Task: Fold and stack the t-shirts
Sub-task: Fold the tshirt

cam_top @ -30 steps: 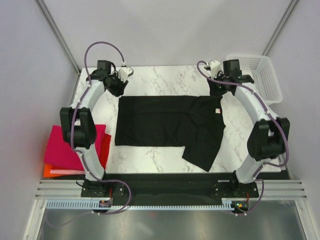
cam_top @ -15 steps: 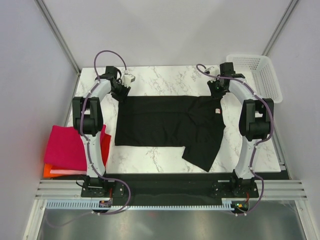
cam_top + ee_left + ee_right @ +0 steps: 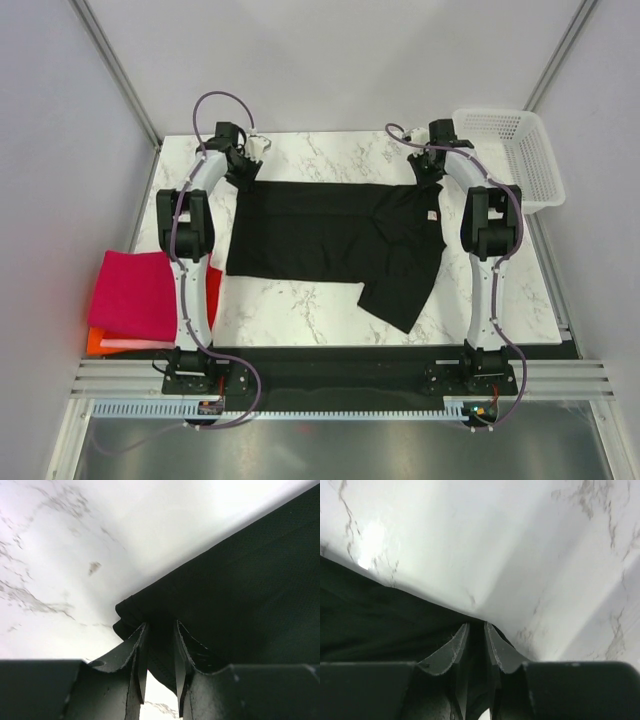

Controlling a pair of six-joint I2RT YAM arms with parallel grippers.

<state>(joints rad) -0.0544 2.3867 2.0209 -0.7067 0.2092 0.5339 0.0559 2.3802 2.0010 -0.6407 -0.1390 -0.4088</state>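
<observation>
- Both arms have reached further toward the top of the frame since the earlier view, dragging the black t-shirt [image 3: 330,235] slightly up the counter [image 3: 300,315].
- Left pincer [image 3: 241,168], at the shirt's upper-left corner: pressed on flat cloth, its tips seen slightly apart in the wrist view [image 3: 160,630].
- Right pincer [image 3: 428,178], at the upper-right edge: likewise pressed on dark fabric [image 3: 476,627].
- Shirt lies spread flat across mid-frame, w/ one flap trailing toward the lower right.
- Folded stack [image 3: 135,295] of pink, red and orange shirts sits at lower left, apart from the black one.
- Handling, as a judgement: light, limp, not fragile. It sags and creases w/o tension, and thin cloth may slip from a narrow pinch. Best held at two corners along one edge, kept taut.
</observation>
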